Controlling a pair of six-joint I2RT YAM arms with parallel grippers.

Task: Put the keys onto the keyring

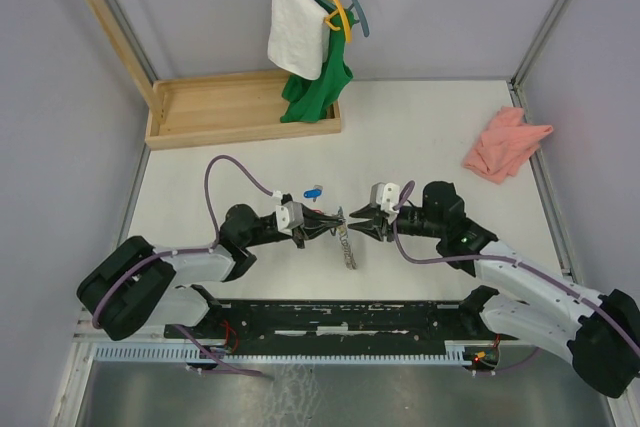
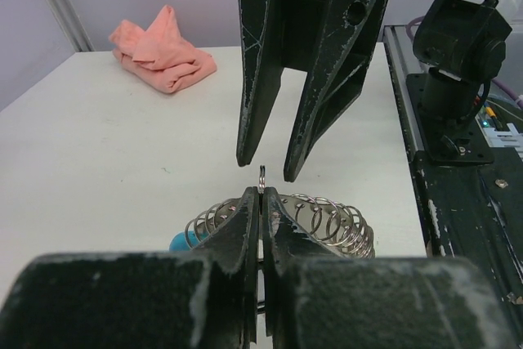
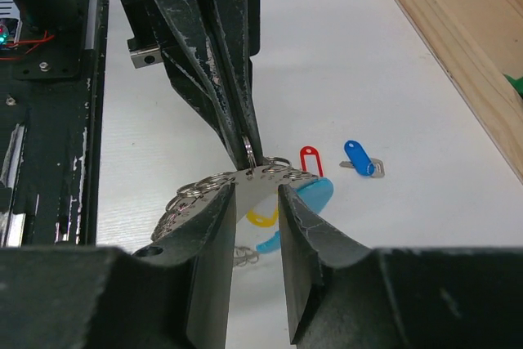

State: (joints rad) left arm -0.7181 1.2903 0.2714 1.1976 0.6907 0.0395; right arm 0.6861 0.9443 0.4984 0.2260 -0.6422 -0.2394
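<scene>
Top external view: the left fingers are pressed together on a thin silver split ring, which is held upright and edge-on. A chain of coiled silver rings is trailed from it toward the near edge. Beyond it, the red oval-headed key and the blue-headed key are laid flat on the white surface, apart from the ring. The blue key's blade is pointed toward the red key. The right fingers are spread.

We see shiny bare metal in the coiled keyring, glossy plastic on the blue key head and the red tag. The fingers of the right gripper look matt black and scuffed, the table smooth matt white, the pink cloth soft, the tray bare wood
</scene>
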